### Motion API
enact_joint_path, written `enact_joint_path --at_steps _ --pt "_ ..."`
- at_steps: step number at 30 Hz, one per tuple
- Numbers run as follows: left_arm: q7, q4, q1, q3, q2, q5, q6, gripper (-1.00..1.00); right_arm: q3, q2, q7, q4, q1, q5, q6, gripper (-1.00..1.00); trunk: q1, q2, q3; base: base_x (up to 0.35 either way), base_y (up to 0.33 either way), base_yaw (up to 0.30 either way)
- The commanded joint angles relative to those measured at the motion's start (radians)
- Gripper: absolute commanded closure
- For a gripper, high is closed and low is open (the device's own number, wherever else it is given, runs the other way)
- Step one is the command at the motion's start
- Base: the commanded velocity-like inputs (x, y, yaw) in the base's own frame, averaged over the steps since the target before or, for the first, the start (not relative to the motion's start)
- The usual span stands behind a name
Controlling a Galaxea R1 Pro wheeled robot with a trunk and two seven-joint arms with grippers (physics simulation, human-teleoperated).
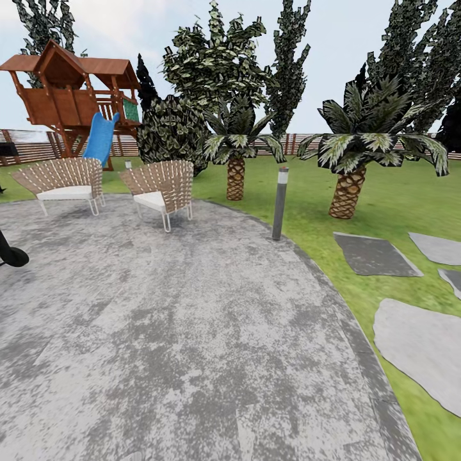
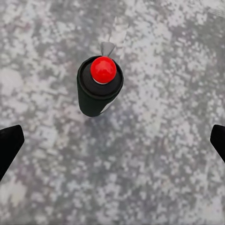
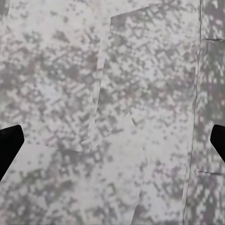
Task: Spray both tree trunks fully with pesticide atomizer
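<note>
The pesticide atomizer (image 2: pixel 93 96) stands on the mottled grey paving, seen from above in the left wrist view: a black body with a round red top (image 2: pixel 103 69) and a short grey nozzle (image 2: pixel 108 48). My left gripper (image 2: pixel 112 143) hovers over it, open, its black fingertips (image 2: pixel 9 143) far apart and touching nothing. My right gripper (image 3: pixel 112 143) is open too, above bare paving slabs. The garden lawn (image 1: pixel 390 192) and brown slat fence (image 1: pixel 32 148) lie beyond the patio. The trees and their trunks are in view.
Two woven chairs (image 1: pixel 67 182) (image 1: pixel 160 189) stand at the patio's far left. A grey bollard lamp (image 1: pixel 280 203) marks its edge. Two scaly palms (image 1: pixel 235 173) (image 1: pixel 349 186), dark trees, a wooden playhouse with a blue slide (image 1: pixel 99 137) and stepping stones (image 1: pixel 374 255) sit on the grass.
</note>
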Motion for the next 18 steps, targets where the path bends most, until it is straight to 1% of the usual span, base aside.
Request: enact_joint_path --at_steps 1,15,18 --pt "-0.003 0.001 0.0 0.0 0.0 0.006 -0.003 -1.0 -0.008 0.0 0.004 0.001 -0.001 0.007 -0.004 -1.0 0.0 0.0 -0.001 0.0 0.0 0.0" --pt "0.0 0.001 0.0 0.001 0.0 0.006 -0.003 -1.0 -0.008 0.0 0.005 0.001 -0.001 0.007 -0.004 -1.0 0.0 0.0 -0.001 0.0 0.0 0.0" --pt "0.017 0.001 0.0 0.001 0.0 0.007 -0.005 -1.0 -0.008 0.001 0.004 0.001 -0.001 0.007 -0.004 -1.0 0.0 0.0 -0.001 0.0 0.0 0.0"
